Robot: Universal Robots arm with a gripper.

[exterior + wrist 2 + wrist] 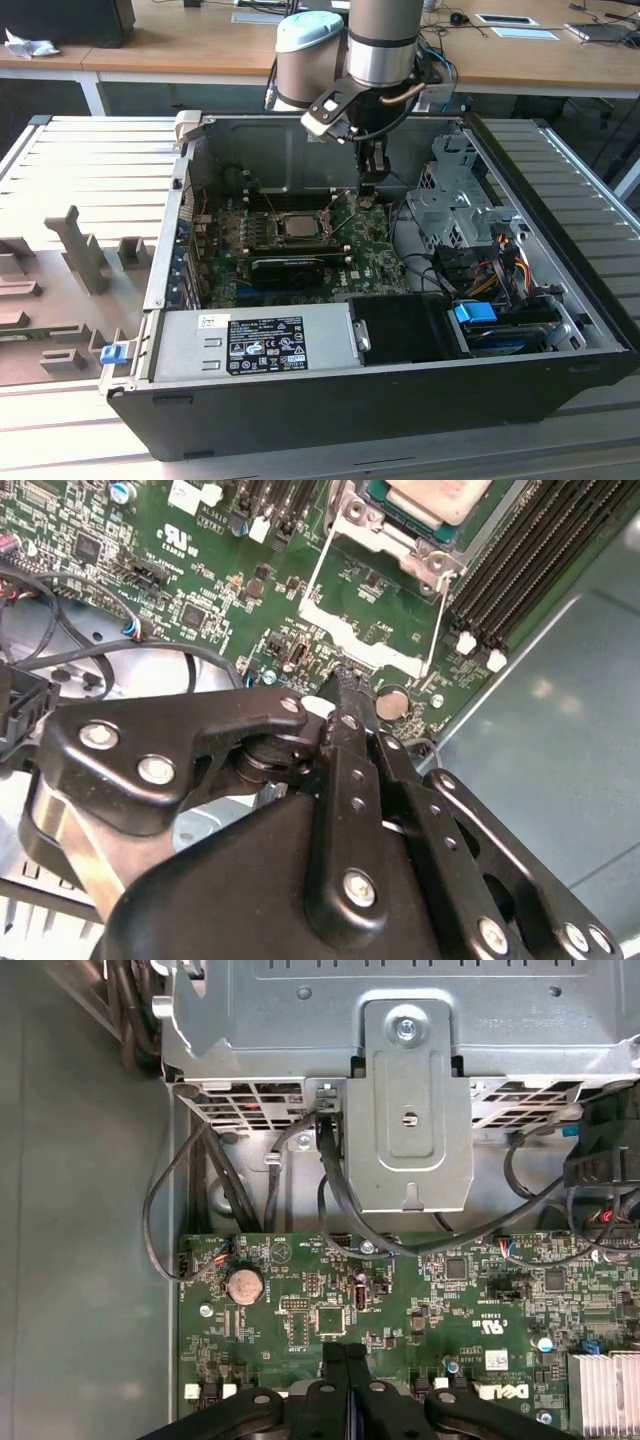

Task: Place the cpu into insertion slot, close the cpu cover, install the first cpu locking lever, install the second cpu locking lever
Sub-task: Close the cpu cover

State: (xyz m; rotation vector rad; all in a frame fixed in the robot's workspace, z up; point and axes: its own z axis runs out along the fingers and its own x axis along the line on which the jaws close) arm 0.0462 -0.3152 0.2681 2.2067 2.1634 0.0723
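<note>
Cables [327, 1160] and drive cage [415, 1110] stand near the tool [345, 1352]; open board [300, 1290] below.

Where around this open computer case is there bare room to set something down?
Bare ribbed table to the exterior view's right of the case, and beyond the tray on the exterior view's left. Inside is crowded: the gripper hangs over the board, cables fill the corner by the drive cage.

Bright, even room light; the computer case [330, 410] shades its inside softly, and pale glare sits on its grey wall [545, 695].
</note>
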